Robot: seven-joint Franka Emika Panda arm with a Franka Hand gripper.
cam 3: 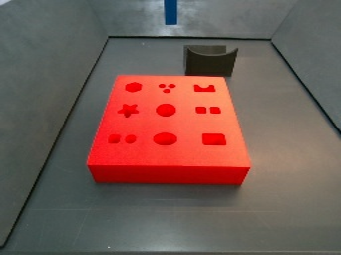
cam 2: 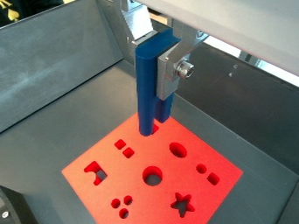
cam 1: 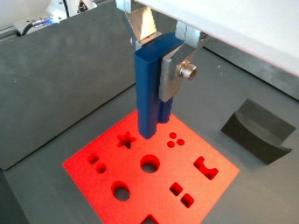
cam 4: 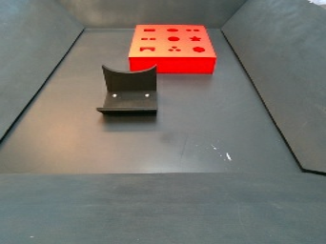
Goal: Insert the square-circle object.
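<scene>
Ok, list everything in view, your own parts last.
red block: one, red slab with shaped holes on top, lying on the dark floor.
dark grey curved block: one, dark grey, on the floor apart from the red block.
square-circle object: one, bright blue, upright between the jaws, hanging above the red block; only its tip shows in a side view.
gripper: one, silver fingers, jaws closed on the square-circle object above the red block.

The square-circle object point(cam 1: 149, 92) looks like smooth matt blue plastic, clamped high above the slab in the pincer point(cam 1: 160, 80) with its brushed silver metal fingers point(cam 1: 177, 72). Red slab point(cam 3: 170, 131) is matt plastic too, and the dark grey tabletop point(cam 4: 166, 143) has a slight sheen
</scene>
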